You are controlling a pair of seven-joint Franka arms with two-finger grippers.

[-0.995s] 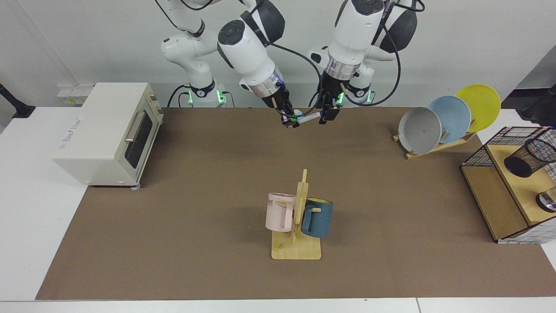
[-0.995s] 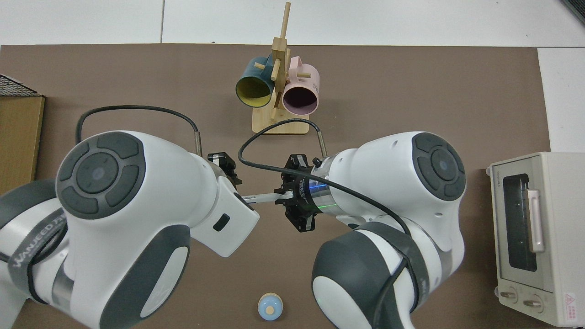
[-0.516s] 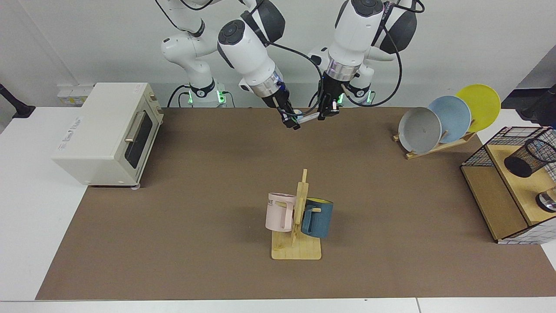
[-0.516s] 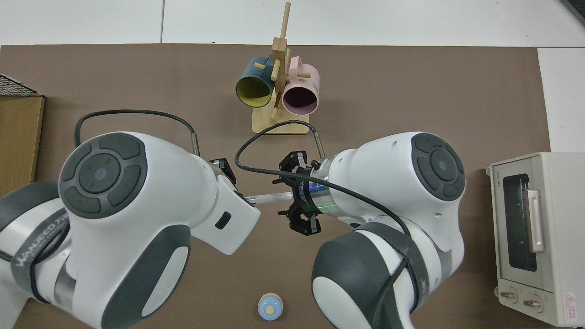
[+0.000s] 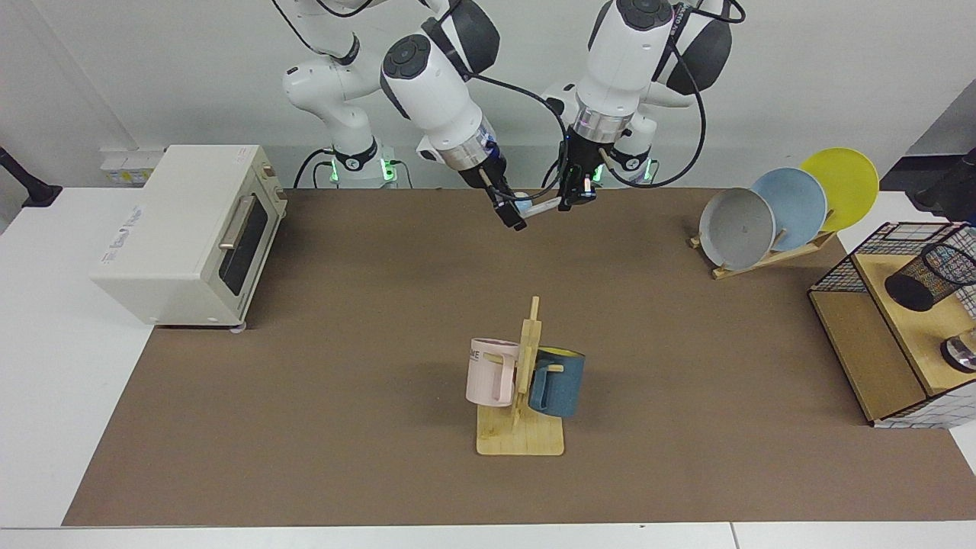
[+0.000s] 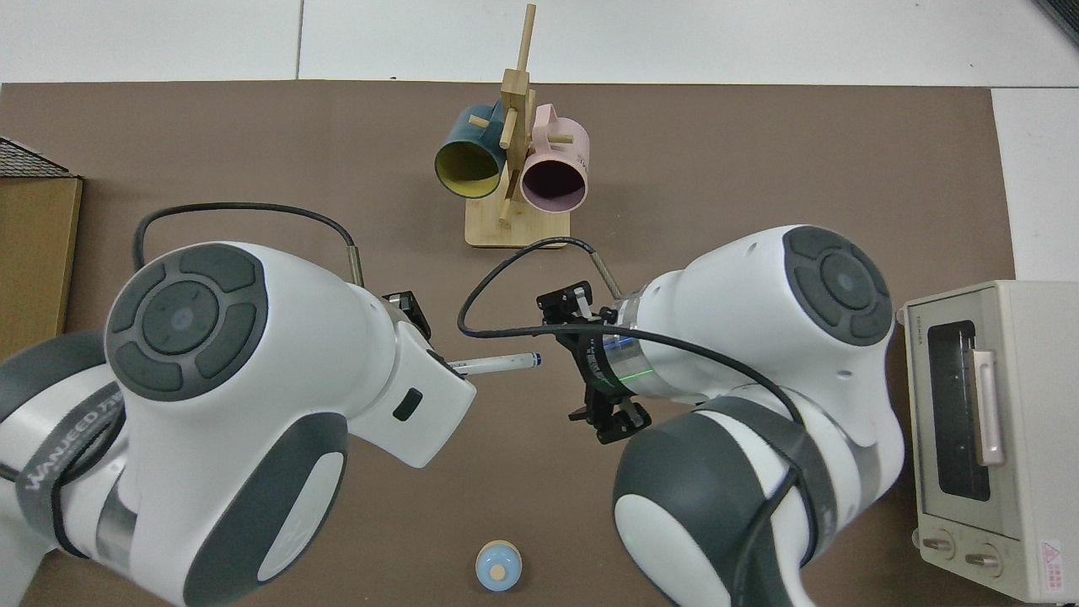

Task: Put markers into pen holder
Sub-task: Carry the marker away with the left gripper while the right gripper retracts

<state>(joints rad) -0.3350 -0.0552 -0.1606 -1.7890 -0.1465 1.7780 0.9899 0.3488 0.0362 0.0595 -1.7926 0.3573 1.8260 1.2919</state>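
A slim white marker (image 5: 543, 207) with blue ends hangs level above the far middle of the table. My left gripper (image 5: 573, 200) is shut on one end of it. My right gripper (image 5: 512, 216) stands just off the other end, open, with a small gap to the marker. In the top view the marker (image 6: 497, 364) sticks out from under the left arm, its blue tip free; only the left gripper is hidden under its wrist there. The pen holder (image 5: 926, 276), a black mesh cup, stands upright on the wire shelf at the right of the facing view.
A wooden mug rack (image 5: 521, 438) with a pink and a blue mug stands mid-table. A toaster oven (image 5: 183, 229) sits at one end. A plate rack (image 5: 785, 206) and the wire-grid shelf (image 5: 862, 343) with a shiny round object (image 5: 961, 352) stand at the other. A small blue knob (image 6: 497, 566) lies between the arm bases.
The right gripper has let go of the marker and drawn back toward the toaster side. The marker stays in the left gripper, which has barely moved.
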